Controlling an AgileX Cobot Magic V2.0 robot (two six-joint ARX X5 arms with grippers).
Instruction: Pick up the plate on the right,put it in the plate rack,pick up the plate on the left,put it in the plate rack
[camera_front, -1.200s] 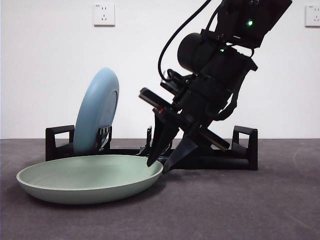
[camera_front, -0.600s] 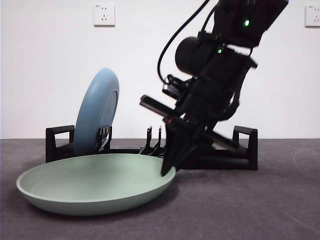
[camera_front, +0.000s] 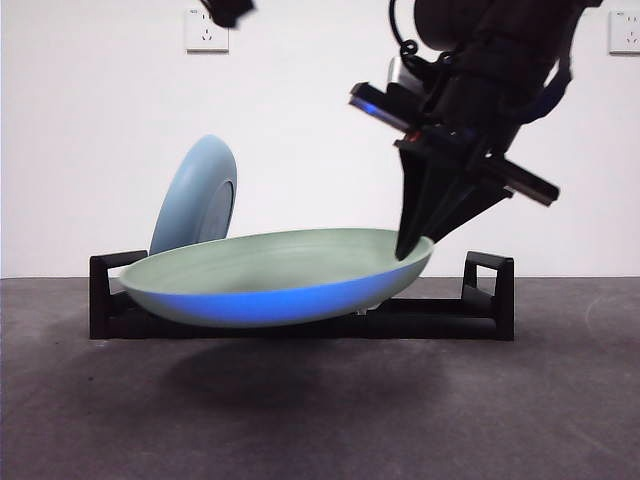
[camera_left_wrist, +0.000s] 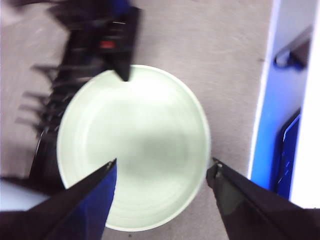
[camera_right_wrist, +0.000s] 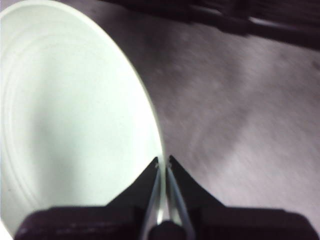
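Note:
A pale green plate (camera_front: 280, 275) hangs tilted above the table in front of the plate rack (camera_front: 490, 290), its right rim higher. My right gripper (camera_front: 412, 248) is shut on that right rim, as the right wrist view shows, with the jaws (camera_right_wrist: 163, 162) pinching the plate's edge (camera_right_wrist: 65, 125). A light blue plate (camera_front: 195, 205) stands on edge in the rack's left end. My left gripper (camera_left_wrist: 162, 175) is open high above, looking down on the green plate (camera_left_wrist: 135, 150) and the right gripper (camera_left_wrist: 122, 75). Only the left arm's black tip (camera_front: 228, 10) reaches into the front view.
Dark grey table surface (camera_front: 320, 420) lies under the plate. The rack's prongs (camera_left_wrist: 45, 100) show blurred beside the plate in the left wrist view. A white and blue edge (camera_left_wrist: 267, 100) runs along one side there. Wall sockets (camera_front: 207, 28) sit behind.
My right gripper closed on the green plate's right rim, then lifted it off the table, up and to the right. The blue plate stayed in the rack.

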